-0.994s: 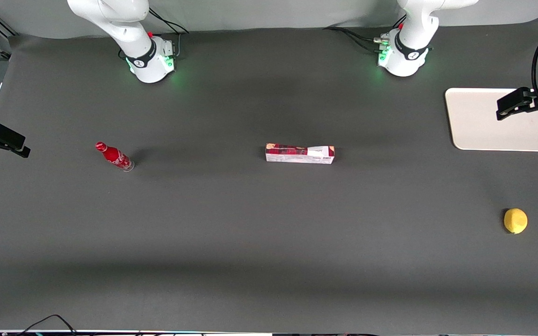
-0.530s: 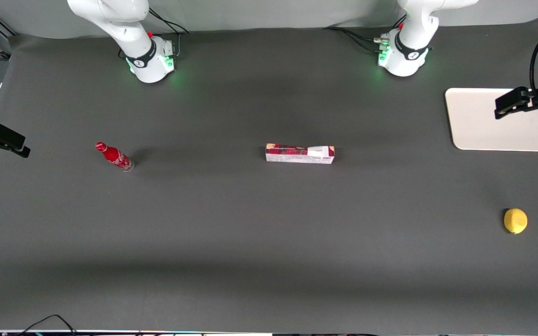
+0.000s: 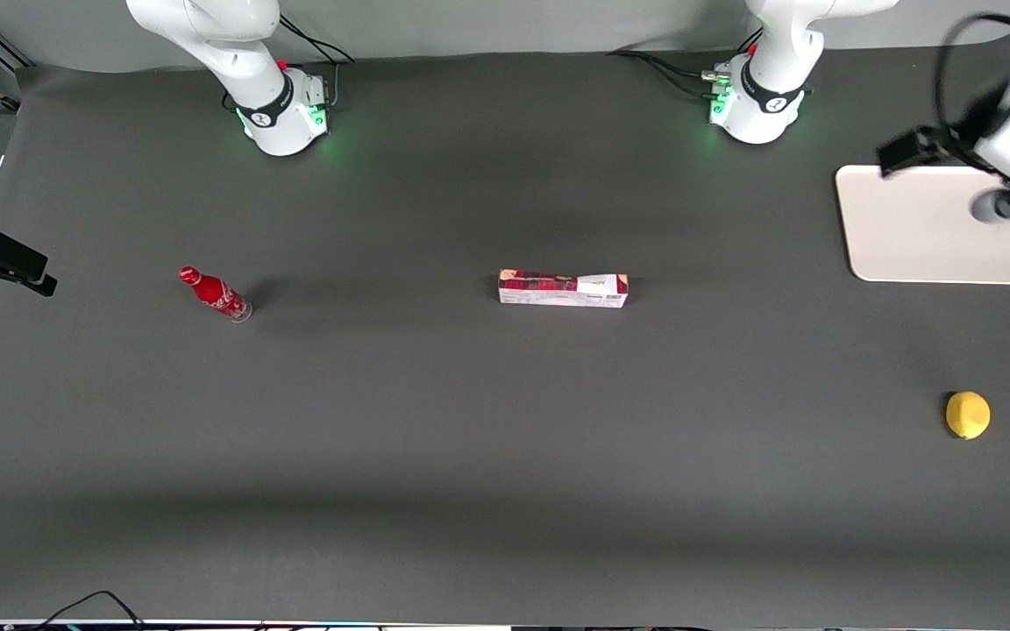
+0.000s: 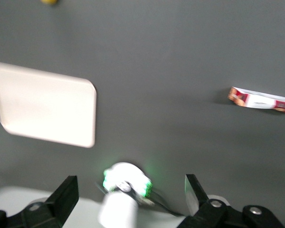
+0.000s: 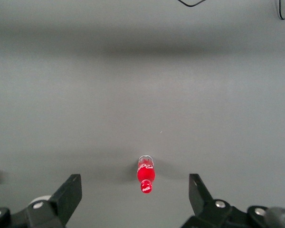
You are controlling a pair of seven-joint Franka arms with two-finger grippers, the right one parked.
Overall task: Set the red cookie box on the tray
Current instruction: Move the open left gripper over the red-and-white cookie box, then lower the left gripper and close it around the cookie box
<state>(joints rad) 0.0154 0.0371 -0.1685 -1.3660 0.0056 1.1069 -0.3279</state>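
The red cookie box (image 3: 563, 289) lies flat in the middle of the table, alone; it also shows in the left wrist view (image 4: 261, 100). The cream tray (image 3: 917, 228) lies at the working arm's end of the table and holds nothing; it also shows in the left wrist view (image 4: 42, 104). My left gripper (image 3: 898, 154) hangs high above the tray's edge nearest the box, far from the box. In the left wrist view the gripper (image 4: 130, 194) is open and holds nothing, with its fingers (image 4: 66, 195) wide apart.
A yellow lemon (image 3: 968, 414) lies nearer the front camera than the tray. A small red bottle (image 3: 216, 294) lies toward the parked arm's end. The working arm's base (image 3: 755, 105) stands at the table's back edge.
My left gripper has risen and swung across the tray toward the table's middle and farther from the front camera. The box, tray, lemon and bottle have not moved.
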